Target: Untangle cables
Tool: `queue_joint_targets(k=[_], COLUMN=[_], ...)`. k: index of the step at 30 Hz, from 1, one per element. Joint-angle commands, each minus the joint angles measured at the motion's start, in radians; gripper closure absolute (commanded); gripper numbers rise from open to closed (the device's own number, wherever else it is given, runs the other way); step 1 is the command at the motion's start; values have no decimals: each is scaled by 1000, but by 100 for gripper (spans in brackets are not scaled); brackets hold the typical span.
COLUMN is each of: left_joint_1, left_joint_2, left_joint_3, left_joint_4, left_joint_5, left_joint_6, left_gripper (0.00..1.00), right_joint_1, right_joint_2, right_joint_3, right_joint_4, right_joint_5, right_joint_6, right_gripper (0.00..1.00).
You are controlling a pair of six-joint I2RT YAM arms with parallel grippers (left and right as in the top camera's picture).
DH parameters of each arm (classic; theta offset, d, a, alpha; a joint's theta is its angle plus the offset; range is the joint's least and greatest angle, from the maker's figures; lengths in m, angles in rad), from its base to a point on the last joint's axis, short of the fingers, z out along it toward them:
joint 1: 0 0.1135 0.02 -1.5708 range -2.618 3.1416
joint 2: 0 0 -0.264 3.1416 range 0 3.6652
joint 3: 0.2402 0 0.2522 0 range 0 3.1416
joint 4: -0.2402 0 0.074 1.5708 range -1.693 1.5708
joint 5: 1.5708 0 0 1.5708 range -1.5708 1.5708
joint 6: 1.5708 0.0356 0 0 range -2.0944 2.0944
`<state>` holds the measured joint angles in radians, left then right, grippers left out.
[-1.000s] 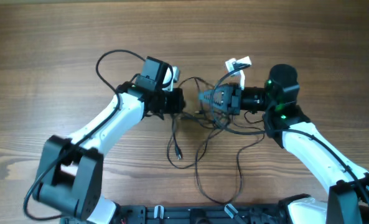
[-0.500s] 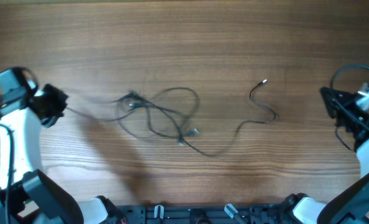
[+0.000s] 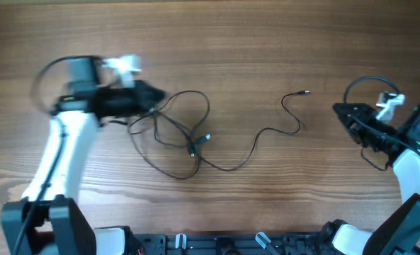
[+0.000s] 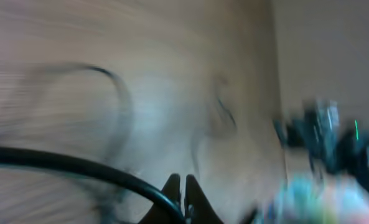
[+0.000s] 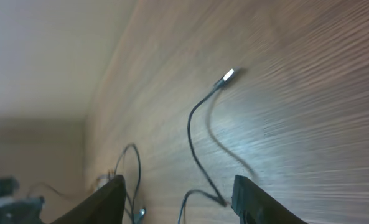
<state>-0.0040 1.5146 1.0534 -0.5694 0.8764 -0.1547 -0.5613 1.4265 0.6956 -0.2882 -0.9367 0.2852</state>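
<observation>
Cables (image 3: 195,145) lie tangled left of centre on your bench (image 3: 266,42), with one strand trailing right to a plug. Right hand (image 3: 343,115) is open at the right edge. Left hand (image 3: 155,95) is closed at the tangle's upper left; can't tell if it's gripping.

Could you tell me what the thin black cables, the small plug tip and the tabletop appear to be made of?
Thin black cables: probably rubber or plastic sheathing, matte; they lie in limp curls. Small silvery plug tip: likely metal, since it glints. Brown tabletop: wood or wood-look laminate, with streaky grain.
</observation>
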Motion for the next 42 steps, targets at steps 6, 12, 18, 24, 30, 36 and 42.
queue_joint_targets(k=[6, 12, 18, 24, 30, 36, 42], left_joint_1=[-588, -653, -317, -93, -122, -330, -484], left_joint_2=[-9, -31, -87, -32, -16, 69, 315], left_joint_3=[-1, 0, 0, 0, 0, 0, 2], left_joint_4=[253, 295, 159, -119, 24, 359, 681], left_joint_5=[-202, -426, -787, -826, -409, -449, -460], left_joint_6=[-18, -89, -521, -627, -273, -590, -879], left_gripper=[75, 96, 0, 0, 0, 15, 24], right_joint_1=[56, 56, 57, 57, 57, 57, 57], right_joint_2=[-11, -11, -11, -11, -11, -11, -10], right_joint_3=[3, 3, 3, 3, 3, 3, 3], right_joint_4=[-9, -40, -109, -117, -134, -173, -181], right_joint_5=[122, 137, 183, 185, 185, 185, 184], right_joint_6=[-23, -25, -24, -24, -20, -20, -19], right_gripper=[26, 18, 15, 11, 10, 10, 8])
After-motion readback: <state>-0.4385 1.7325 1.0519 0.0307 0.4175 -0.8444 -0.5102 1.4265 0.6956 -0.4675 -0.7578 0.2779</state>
